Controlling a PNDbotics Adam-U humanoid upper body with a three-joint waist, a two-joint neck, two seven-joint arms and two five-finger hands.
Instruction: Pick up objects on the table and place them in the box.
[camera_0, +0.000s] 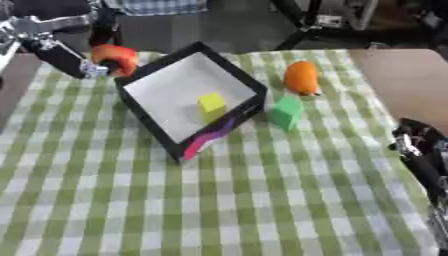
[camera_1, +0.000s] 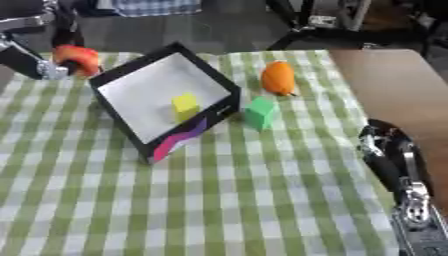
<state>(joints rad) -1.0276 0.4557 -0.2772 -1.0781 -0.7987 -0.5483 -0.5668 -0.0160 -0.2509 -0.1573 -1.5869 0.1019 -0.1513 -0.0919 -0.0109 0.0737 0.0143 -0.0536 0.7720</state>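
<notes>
A table covered in a green-and-white checked cloth (camera_0: 219, 200) fills the view, with bare brown tabletop along the right edge and dark stands behind. At the upper left, your left hand (camera_0: 92, 67) has its fingers curled round a red-orange round fruit (camera_0: 115, 56), held just beside the far left corner of the box (camera_0: 153, 122), outside its wall. The box is black-walled with a white floor, set askew, and a yellow cube (camera_0: 211, 103) already lies inside. Just beside its right wall stands a green block (camera_0: 285, 113), and a little beyond that an orange fruit (camera_0: 301, 77), both on the cloth. Your right hand (camera_1: 385, 145) rests low at the right edge, well apart from everything; I cannot tell whether its fingers are curled. The risks: letting go before the fruit clears the wall would drop it outside, where a round thing would likely roll; and a low pass could knock the corner and turn the box.
</notes>
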